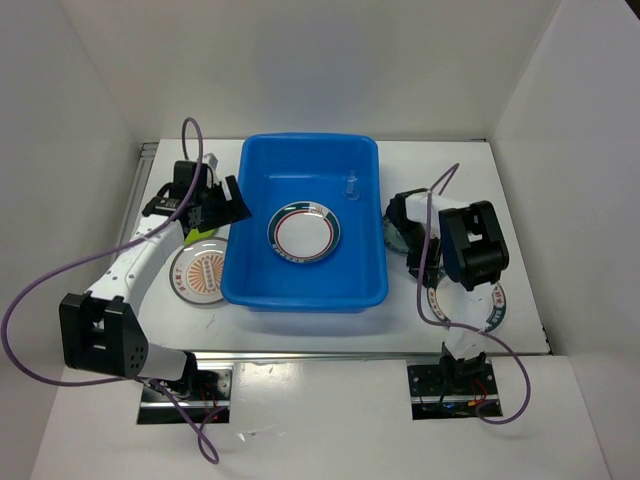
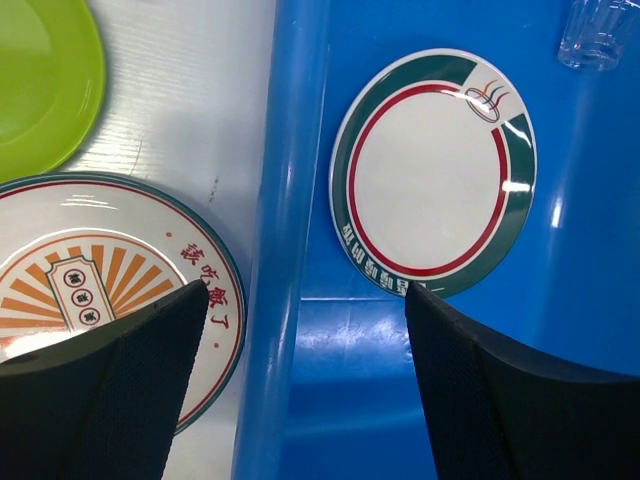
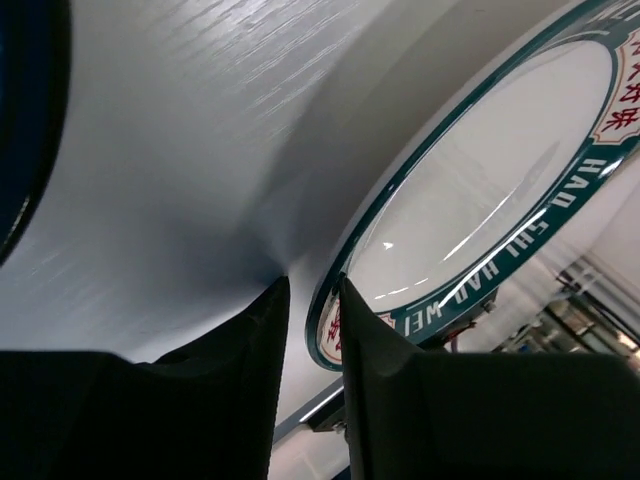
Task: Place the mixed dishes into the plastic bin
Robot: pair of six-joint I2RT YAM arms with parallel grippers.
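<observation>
Blue bin (image 2: 290, 200) rim between left jaws

The blue bin (image 1: 300, 285) holds a white plate (image 1: 306, 232) and a cup (image 1: 351, 187); an orange plate (image 1: 197, 273) and lime plate (image 2: 35, 80) lie left of it, a second white plate (image 3: 480, 190) right.

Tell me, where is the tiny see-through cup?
In the top view, the tiny clear cup sits inside the blue bin, toward its far right corner, just beyond the white plate with the teal rim.
</observation>
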